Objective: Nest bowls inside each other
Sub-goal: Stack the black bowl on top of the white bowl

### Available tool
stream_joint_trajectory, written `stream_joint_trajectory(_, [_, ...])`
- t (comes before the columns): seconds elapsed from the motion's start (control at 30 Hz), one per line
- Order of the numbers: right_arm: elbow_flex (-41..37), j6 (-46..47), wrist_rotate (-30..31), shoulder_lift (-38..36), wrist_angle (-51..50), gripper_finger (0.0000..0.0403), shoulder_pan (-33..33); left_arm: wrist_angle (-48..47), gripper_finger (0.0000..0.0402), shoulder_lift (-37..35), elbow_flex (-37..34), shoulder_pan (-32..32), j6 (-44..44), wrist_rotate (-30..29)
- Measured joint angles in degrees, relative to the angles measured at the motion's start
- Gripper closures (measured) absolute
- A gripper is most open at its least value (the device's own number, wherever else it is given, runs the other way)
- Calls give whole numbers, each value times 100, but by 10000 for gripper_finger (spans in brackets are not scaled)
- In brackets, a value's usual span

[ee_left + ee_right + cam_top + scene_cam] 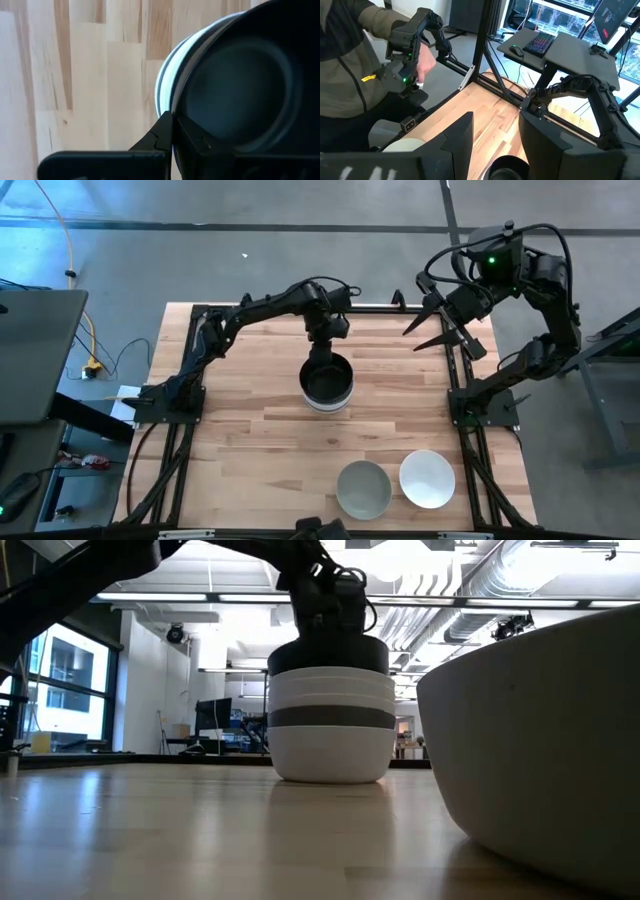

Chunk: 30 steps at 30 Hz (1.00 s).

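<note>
While the left gripper [324,352] clamps the black bowl's [328,376] rim atop the stack, the right gripper [440,326] hangs open, apart.

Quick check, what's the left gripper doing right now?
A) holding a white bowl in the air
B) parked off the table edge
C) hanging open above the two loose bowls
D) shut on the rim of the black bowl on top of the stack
D: the left gripper is shut on the rim of the black bowl, which tops the stack at mid-table; the left wrist view shows its fingers pinching that rim.
</note>
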Motion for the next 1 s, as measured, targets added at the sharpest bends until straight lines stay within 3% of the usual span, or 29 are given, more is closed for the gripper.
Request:
stream_joint_trajectory(0.83, [0,0,-2,4,-131,254,0,-358,401,254,2,-101,-101,-302])
stream_joint_trajectory(1.0, [0,-1,-2,4,-140,254,0,-295,378,254,2,-101,-147,-158])
